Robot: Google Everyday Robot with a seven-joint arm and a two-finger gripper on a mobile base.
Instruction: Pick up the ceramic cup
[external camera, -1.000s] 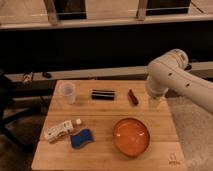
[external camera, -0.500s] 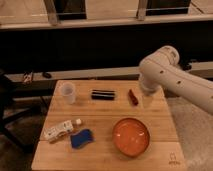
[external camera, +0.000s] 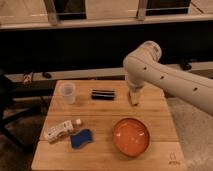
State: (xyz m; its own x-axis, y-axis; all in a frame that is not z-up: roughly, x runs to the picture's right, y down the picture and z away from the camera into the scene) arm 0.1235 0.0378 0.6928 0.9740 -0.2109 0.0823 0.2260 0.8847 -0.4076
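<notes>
Step in hand: approach, early. Nothing grasped, cup not yet reached.

The robot's white arm (external camera: 165,75) reaches in from the right and bends down over the back right part of the light wooden worktop (external camera: 155,112). Its hand (external camera: 134,97) hangs near the back edge, right of centre, just right of the small flat black rectangular object (external camera: 103,94). The hand holds nothing and its jaws stand wide, though the fingers themselves are hard to make out against the wood.

Task thing: the small pale white ceramic cup (external camera: 67,92), handleless tumbler, slightly translucent look, tapering a little toward the base, upright, mouth up. It sits at the back left of the worktop, left of the black object, well apart from the hand. Free on all sides, nothing touching it.

Next move, judged: carry the hand left across the black object, line the jaws up either side of the cup wall, lower, then close and lift. Smooth tapered wall may slip, so grip should sit below the rim.

Other things, all nearer the front:
1. white plastic bottle with a cap (external camera: 61,130), lying on its side, front left.
2. blue sponge (external camera: 81,138), just right of the bottle.
3. wide round orange bowl (external camera: 131,136), front right; not the target.
</notes>
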